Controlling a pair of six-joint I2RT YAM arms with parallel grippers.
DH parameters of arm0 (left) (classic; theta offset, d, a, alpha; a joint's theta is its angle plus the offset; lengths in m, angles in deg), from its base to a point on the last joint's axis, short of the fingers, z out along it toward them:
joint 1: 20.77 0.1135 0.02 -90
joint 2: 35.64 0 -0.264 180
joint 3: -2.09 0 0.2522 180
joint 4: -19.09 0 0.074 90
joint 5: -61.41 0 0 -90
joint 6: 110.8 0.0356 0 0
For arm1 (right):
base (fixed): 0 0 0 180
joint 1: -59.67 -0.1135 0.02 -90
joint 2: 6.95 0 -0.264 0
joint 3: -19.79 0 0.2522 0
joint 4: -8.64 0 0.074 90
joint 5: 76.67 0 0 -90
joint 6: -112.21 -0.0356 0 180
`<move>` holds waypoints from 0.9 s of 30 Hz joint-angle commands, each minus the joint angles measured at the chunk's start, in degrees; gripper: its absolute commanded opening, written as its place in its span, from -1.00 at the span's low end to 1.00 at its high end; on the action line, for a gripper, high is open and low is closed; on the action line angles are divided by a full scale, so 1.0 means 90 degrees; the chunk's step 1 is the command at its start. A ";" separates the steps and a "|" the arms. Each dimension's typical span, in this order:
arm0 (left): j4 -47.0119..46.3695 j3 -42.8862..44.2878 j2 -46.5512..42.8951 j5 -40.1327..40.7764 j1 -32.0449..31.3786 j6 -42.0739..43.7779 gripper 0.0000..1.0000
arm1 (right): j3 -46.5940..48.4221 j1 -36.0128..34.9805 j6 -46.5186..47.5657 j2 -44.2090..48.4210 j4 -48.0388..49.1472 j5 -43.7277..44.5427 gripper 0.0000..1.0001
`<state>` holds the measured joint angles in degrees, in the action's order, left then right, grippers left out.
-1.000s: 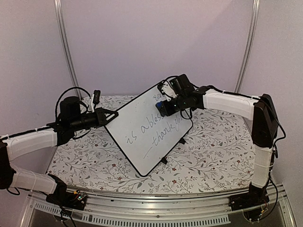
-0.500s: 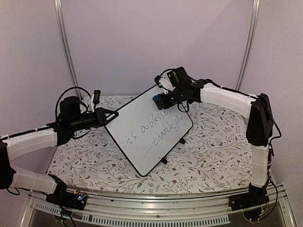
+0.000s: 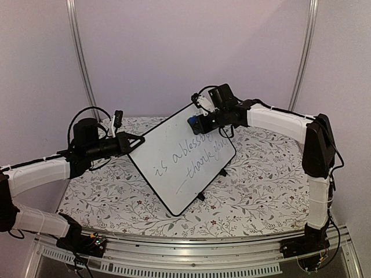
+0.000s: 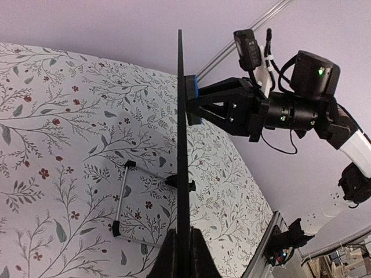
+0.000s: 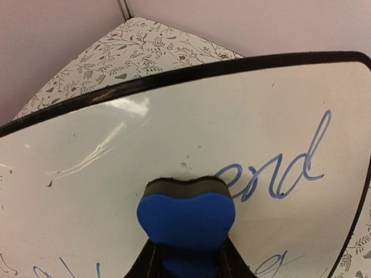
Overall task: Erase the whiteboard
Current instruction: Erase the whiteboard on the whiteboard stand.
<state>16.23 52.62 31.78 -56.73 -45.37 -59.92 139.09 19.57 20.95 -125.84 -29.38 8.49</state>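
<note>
Here the whiteboard (image 3: 182, 159) stands tilted over the middle of the flower-patterned counter (image 3: 261, 179), turned like a diamond with one corner low and one corner high. Whether the low corner touches the counter I cannot tell. The left pincer (image 3: 139, 141) is pressed together on the board's left edge, its fingers (image 4: 181, 255) clamping the thin black frame, which the left wrist view shows edge-on. The right pincer (image 3: 194, 123) pinches a small blue eraser (image 5: 186, 217) near the board's upper corner. The eraser's dark felt face lies flat against the white surface. Just right of the eraser the cursive letters "end" (image 5: 278, 174) are readable. Two more slanted lines of handwriting (image 3: 188, 159) run across the middle of the board, below the eraser. The patch above and left of the eraser is bare white with a glossy reflection.
</note>
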 commanded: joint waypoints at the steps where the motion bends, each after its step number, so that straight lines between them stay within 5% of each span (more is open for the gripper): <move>1: -0.0712 0.0074 -0.0264 -0.0896 -0.0168 0.0335 -1.00 | -0.0803 0.0080 0.0013 0.0109 -0.0224 -0.0009 -1.00; 10: -0.0721 0.0065 -0.0245 -0.0892 -0.0172 0.0331 -1.00 | -0.0970 0.0081 0.0069 0.0374 -0.0176 -0.0018 -1.00; 27: -0.0721 0.0075 -0.0264 -0.0935 -0.0172 0.0335 -1.00 | 0.1273 0.0263 0.0392 -0.0662 -0.1088 -0.0211 -1.00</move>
<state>15.90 52.62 31.78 -57.30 -45.37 -59.67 149.27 21.49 23.55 -129.38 -36.89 6.34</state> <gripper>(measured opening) 0.044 0.261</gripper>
